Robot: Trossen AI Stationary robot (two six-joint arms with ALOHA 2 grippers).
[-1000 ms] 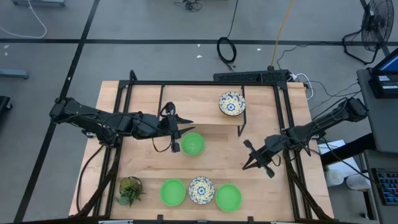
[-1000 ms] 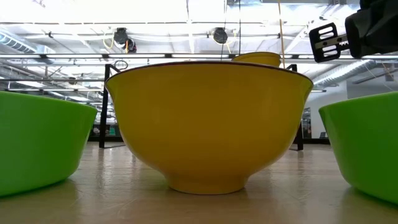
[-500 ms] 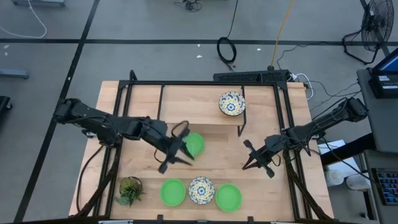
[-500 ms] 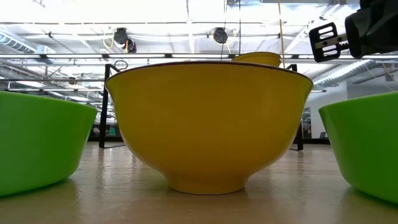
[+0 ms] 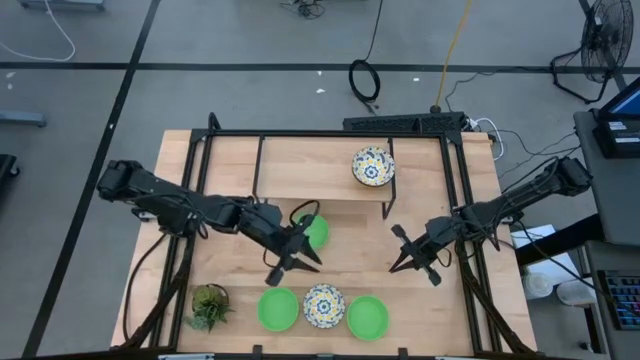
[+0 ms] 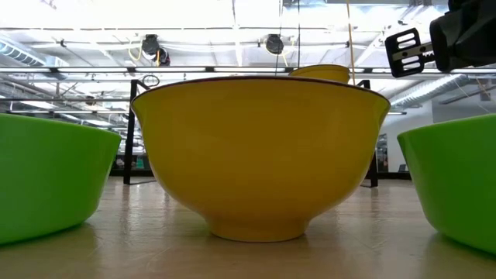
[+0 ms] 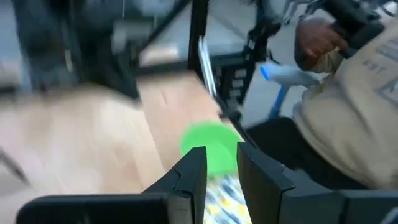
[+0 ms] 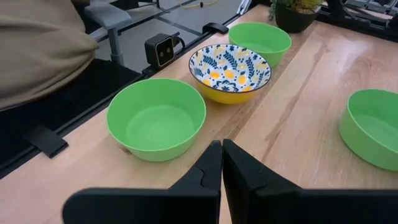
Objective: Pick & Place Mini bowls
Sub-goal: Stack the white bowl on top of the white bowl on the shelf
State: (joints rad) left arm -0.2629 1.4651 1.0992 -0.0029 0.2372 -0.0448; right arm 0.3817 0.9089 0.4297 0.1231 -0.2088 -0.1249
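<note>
Left gripper (image 5: 296, 258) empty, fingers slightly parted, at 6 o'clock of the lone green bowl (image 5: 313, 231). Right gripper (image 5: 403, 250) clenched, waiting. Advise opening wider and straddling one rim squarely before closing.

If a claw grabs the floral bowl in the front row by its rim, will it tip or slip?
The floral bowl looks rigid and glossy, so it may slip in a rim pinch. In the low view its foot is far narrower than its rim, so a sideways push could tip it. Green bowls crowd both sides.
</note>
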